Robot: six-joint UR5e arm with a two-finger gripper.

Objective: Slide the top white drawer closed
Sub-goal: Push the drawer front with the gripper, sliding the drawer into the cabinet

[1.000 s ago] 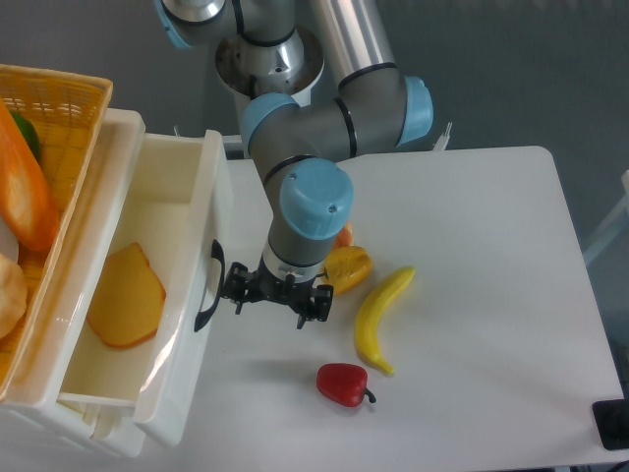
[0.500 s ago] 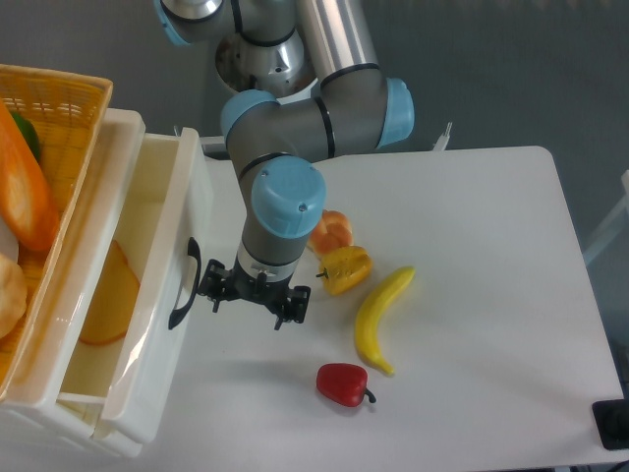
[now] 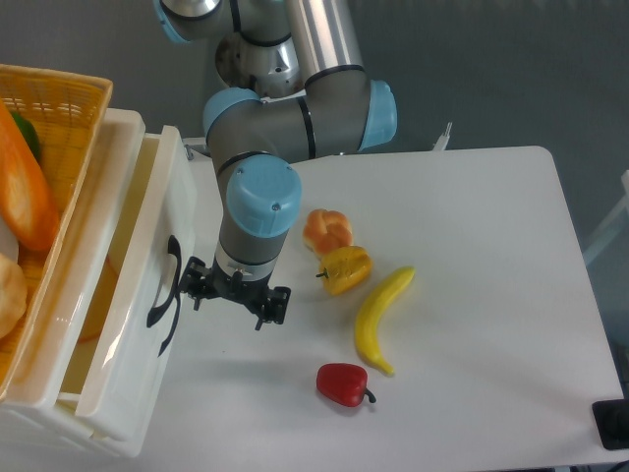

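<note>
Drawer first: the top white drawer sits at the left table edge, only a narrow gap open, something orange barely showing inside. Above it, a yellow woven basket holds an orange item and other food, hard to name. Gripper hangs wrist-down just beside the drawer's black handle, fingers spread apart, gripping nothing. On the white table to the right: a bread roll, yellow pepper, banana, red pepper, all away from the drawer front.
</note>
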